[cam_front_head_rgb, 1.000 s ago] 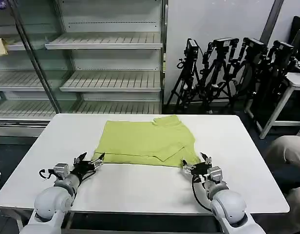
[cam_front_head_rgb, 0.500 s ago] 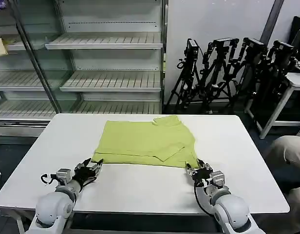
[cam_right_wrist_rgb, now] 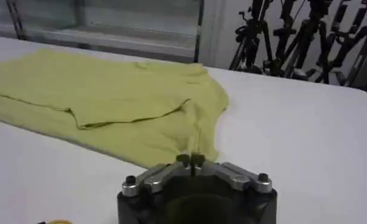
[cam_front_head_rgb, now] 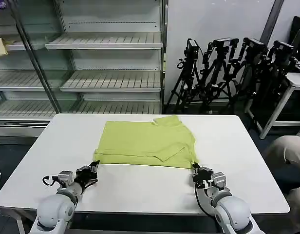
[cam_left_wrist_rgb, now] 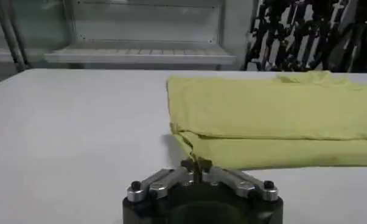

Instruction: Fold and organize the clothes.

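Observation:
The lime yellow-green T-shirt (cam_front_head_rgb: 147,141) lies partly folded on the white table (cam_front_head_rgb: 140,187), with a sleeve flap turned over near its right side. My left gripper (cam_front_head_rgb: 94,168) is shut on the shirt's near left corner (cam_left_wrist_rgb: 192,152), its tips (cam_left_wrist_rgb: 196,164) pinching a thin edge of fabric. At the near right corner, my right gripper (cam_front_head_rgb: 195,170) is shut on the hem (cam_right_wrist_rgb: 192,143); its tips (cam_right_wrist_rgb: 190,160) meet on the cloth. Both grippers sit low, just above the tabletop. The shirt (cam_right_wrist_rgb: 110,103) spreads away from both wrists.
Bare table surface (cam_front_head_rgb: 52,141) runs all round the shirt. Behind the table stand empty metal shelves (cam_front_head_rgb: 106,83) on the left and a row of black camera tripods (cam_front_head_rgb: 228,73) on the right. A person's knee (cam_front_head_rgb: 289,151) shows at the right edge.
Both grippers went from open to shut on the shirt's near corners and drew back toward me a little. The near hem corners are pulled slightly out.

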